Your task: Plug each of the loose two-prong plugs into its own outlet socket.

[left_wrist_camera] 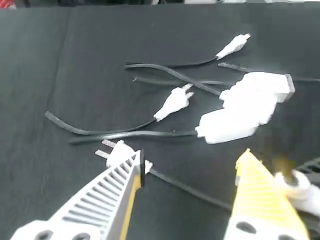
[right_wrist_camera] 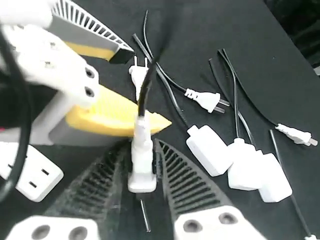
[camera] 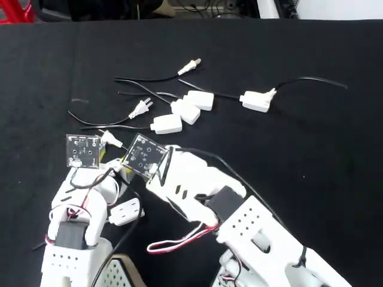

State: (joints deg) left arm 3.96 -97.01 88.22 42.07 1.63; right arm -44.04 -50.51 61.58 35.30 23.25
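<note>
On the black cloth table, a cluster of three white rectangular plastic outlet sockets lies side by side, each touching the next. Farthest left of the cluster, the left gripper hangs low with its jaws spread wide, one white and ribbed, one yellow, holding nothing. A small white two-prong plug on a black cord lies at the ribbed jaw's tip, its prongs pointing away from the cluster. Nearer the arm bases than the cluster, a lone white socket with two slots lies beside the left arm. Just left of the cluster rests a second white plug, and thin black cords cross the cloth between the left gripper and the cluster. Below and left of the cluster, the right gripper has its dark ribbed jaws pinching a white moulded cord end; whether this is a plug or a socket cannot be told. The left gripper's yellow jaw crosses just beyond the right gripper's tips. Beyond the cluster lies a third white plug. Right of the cluster, apart from it, sits a white corded socket.
</note>
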